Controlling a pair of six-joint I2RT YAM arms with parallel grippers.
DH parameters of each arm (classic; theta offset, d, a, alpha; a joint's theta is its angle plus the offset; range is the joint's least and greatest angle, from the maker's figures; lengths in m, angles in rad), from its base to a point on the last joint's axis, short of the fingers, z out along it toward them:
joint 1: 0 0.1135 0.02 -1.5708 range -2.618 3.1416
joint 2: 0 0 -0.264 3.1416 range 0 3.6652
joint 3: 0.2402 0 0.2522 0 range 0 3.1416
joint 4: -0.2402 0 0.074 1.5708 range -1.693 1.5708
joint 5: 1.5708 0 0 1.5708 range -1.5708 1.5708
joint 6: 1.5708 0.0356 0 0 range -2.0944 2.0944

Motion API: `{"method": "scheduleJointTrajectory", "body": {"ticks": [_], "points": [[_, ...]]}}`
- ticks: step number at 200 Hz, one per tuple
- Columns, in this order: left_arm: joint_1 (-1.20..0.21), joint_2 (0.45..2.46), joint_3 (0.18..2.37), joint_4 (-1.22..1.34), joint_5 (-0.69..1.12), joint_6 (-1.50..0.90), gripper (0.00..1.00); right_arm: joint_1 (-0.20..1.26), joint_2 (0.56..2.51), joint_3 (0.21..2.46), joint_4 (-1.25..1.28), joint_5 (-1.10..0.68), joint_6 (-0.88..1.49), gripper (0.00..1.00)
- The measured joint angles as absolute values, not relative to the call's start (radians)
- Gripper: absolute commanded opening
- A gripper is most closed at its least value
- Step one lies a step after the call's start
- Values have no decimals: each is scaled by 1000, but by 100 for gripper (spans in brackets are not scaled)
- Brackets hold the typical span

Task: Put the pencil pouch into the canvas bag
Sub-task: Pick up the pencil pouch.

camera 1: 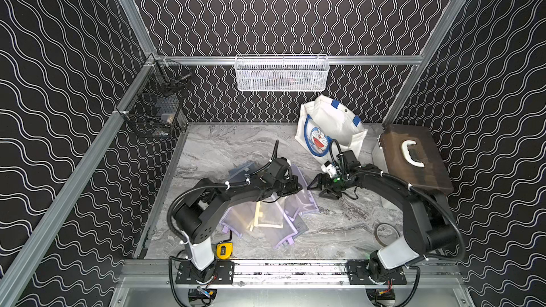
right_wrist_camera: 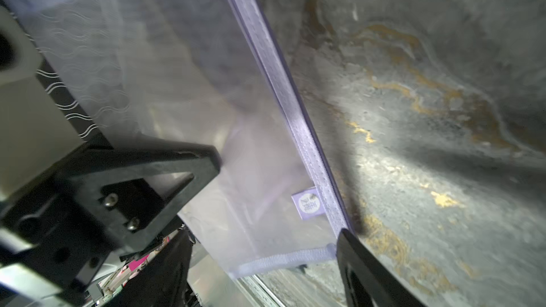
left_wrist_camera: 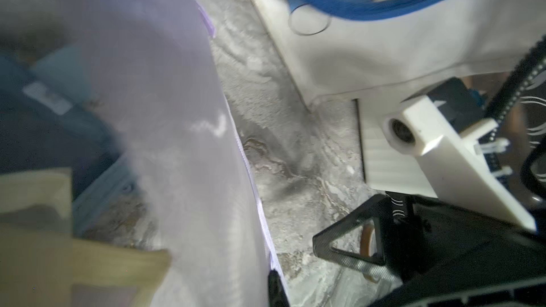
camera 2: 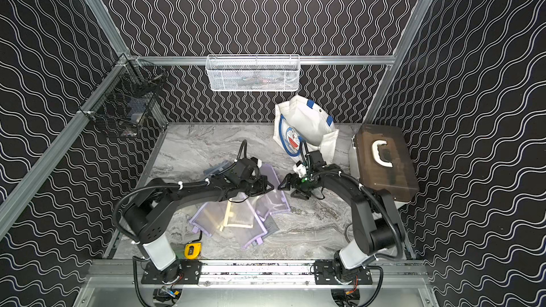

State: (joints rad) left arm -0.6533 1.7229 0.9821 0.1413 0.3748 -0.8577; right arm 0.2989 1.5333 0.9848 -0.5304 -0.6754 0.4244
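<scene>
The left pincer is clamping shut on the trimmed edge of the lavender mesh pencil pouch. The right pincer is standing wide apart, facing it, one finger close by the pouch's corner. The canvas bag is standing just behind the right pincer. The left arm is covering the pouch's middle from above, and the pinch itself is blurring out.

Grey marble table, mesh pouches, canvas bag, brown case, tape measure
</scene>
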Motion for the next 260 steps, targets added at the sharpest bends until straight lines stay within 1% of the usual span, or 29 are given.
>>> {"method": "scheduleJointTrajectory", "body": {"ticks": [32,58,78,121,140,152,184,209,230,239,241,260], "points": [[-620,1559,915,167,439,-782,0,299,1421,1118,-629,-676,423,85],[-607,1444,899,225,519,-735,0,295,1394,1239,-648,-693,437,86],[-607,1385,900,283,574,-723,0,295,1394,1291,-632,-725,457,86],[-605,1367,930,366,647,-733,0,294,1419,1283,-527,-849,519,86],[-605,1367,945,381,662,-734,0,295,1410,1240,-443,-913,572,82],[-605,1367,952,386,669,-735,0,295,1401,1217,-395,-949,603,77],[-605,1377,965,404,677,-735,0,297,1378,1185,-297,-1022,664,57],[-605,1385,973,402,677,-735,0,296,1370,1179,-248,-1056,686,34],[-603,1385,980,401,677,-735,0,297,1373,1180,-213,-1080,707,8],[-599,1389,980,402,676,-735,0,297,1379,1195,-216,-1086,716,1],[-598,1390,980,402,676,-735,0,297,1380,1198,-218,-1086,715,0],[-592,1404,988,410,669,-743,0,297,1381,1243,-251,-1080,682,0]]}}
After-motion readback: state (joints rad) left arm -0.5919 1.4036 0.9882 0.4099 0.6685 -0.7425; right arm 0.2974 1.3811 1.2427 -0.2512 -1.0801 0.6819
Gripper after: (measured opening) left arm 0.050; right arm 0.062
